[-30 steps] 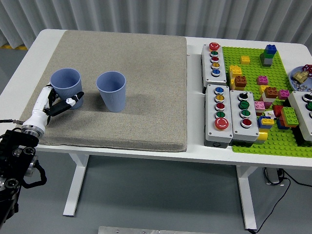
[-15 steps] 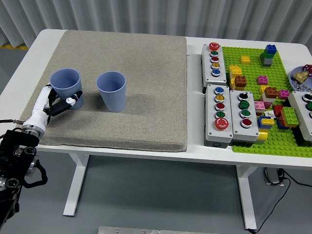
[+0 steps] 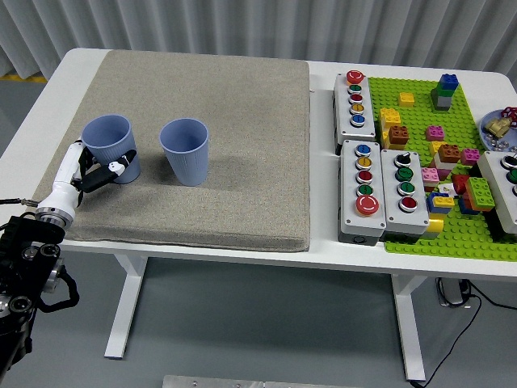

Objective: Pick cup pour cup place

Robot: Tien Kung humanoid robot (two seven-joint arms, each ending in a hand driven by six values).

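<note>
Two blue-grey cups stand upright on the grey mat. The left cup is near the mat's left edge. The right cup stands a little apart to its right. My left hand comes in from the lower left and is closed around the left cup's lower part, with white fingers at its left side and the black-tipped thumb across its front. The cup rests on the mat. What is inside the cups cannot be seen. The right arm is out of view.
Grey button boxes stand right of the mat. A green brick baseplate with several loose bricks lies at the far right, with a small dish at the right edge. The table's near edge runs below the mat.
My left hand's thumb has slid slightly left and down along the left cup's front. The left cup has shifted a few pixels left with it. The right cup has not moved.
</note>
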